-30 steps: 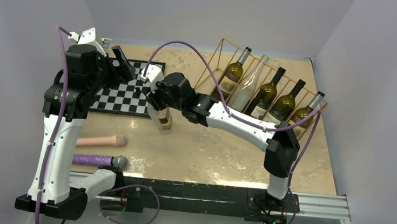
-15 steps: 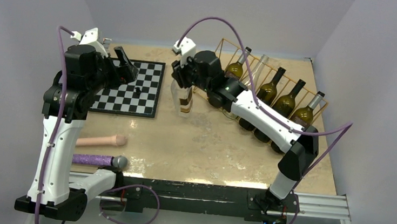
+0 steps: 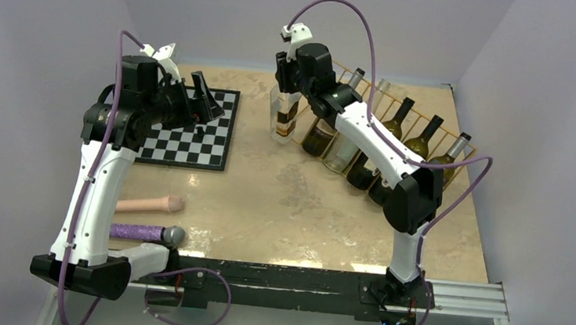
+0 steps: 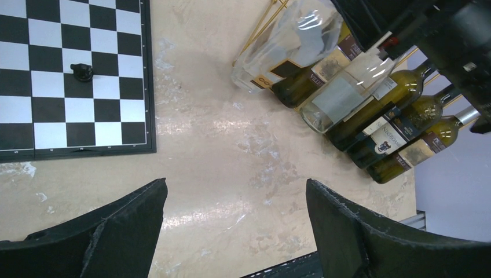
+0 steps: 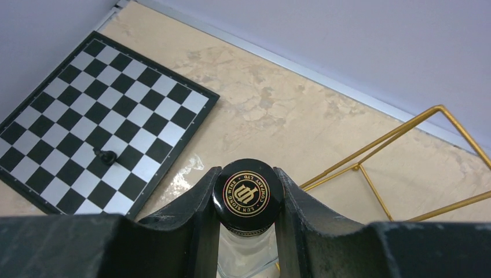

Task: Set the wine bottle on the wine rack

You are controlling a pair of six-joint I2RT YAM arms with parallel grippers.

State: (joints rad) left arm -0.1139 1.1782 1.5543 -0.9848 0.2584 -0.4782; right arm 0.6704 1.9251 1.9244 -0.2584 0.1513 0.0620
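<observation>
A clear wine bottle (image 3: 283, 119) with a black cap (image 5: 248, 194) hangs upright from my right gripper (image 3: 287, 74), which is shut on its neck just under the cap. It is at the left end of the gold wire wine rack (image 3: 419, 116), whose bars (image 5: 399, 132) show right of the cap. Several dark bottles and a clear one (image 4: 370, 110) lie in the rack's slots. My left gripper (image 3: 205, 102) is open and holds nothing, raised over the chessboard's right edge. In the left wrist view its fingers (image 4: 236, 182) frame bare table, with the held bottle (image 4: 289, 43) far ahead.
A black-and-white chessboard (image 3: 193, 134) lies at the back left with one black piece (image 3: 200, 132) on it. A beige handle-shaped object (image 3: 147, 204) and a purple-handled one (image 3: 145, 232) lie near the left arm's base. Grey walls close in the table on three sides.
My right arm has carried the bottle from beside the chessboard back and to the right, up to the rack's left end. The left arm has swung right.
</observation>
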